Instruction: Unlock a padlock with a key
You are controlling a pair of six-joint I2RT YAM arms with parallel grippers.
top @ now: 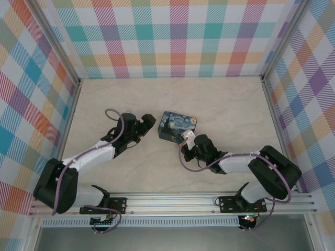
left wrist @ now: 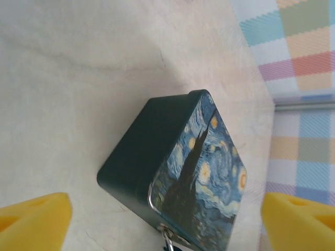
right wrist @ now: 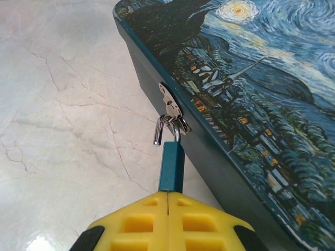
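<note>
meeting the padlock (right wrist: 171, 166) base with a shut right claw (right wrist: 167, 196), left claw (top: 148, 124) wide at the tin's (top: 177, 125) nine o'clock, shackle (right wrist: 157, 130) seemingly sprung, unhooking left.

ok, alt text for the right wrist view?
A small blue padlock is hooked on the latch of a Starry Night tin, its lower end meeting the tips of the shut yellow claw. One leg of the silver shackle looks free of the body. Pale marble-look table on the left.
</note>
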